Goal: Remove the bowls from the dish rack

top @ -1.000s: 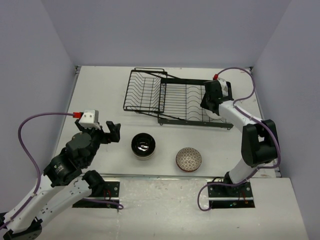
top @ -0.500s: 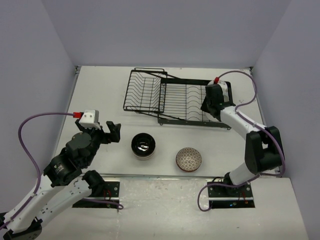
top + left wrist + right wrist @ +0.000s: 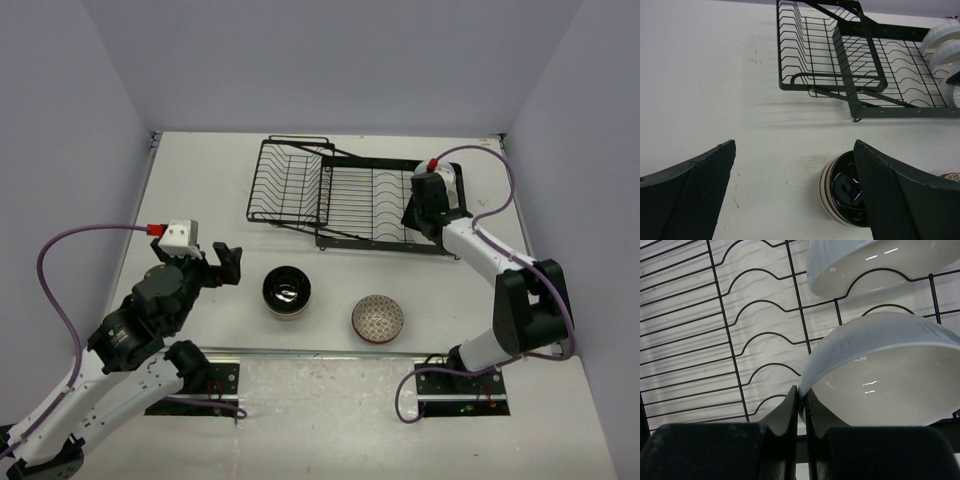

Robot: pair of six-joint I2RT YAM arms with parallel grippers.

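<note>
Crouching at eight o'clock, the left arm holds the left gripper [image 3: 222, 263] level, fingers wide apart. Just past it sit a glossy black-lined bowl [image 3: 287, 290] and a net-patterned bowl [image 3: 378, 317] (both upright on the table). Toward twelve lies the black wire dish rack [image 3: 345, 200] with curved tines. The right arm stretches to two o'clock, its right gripper [image 3: 802, 395] pinched onto a smooth white bowl [image 3: 880, 370] at the rim, a second white bowl [image 3: 865, 265] beyond.
</note>
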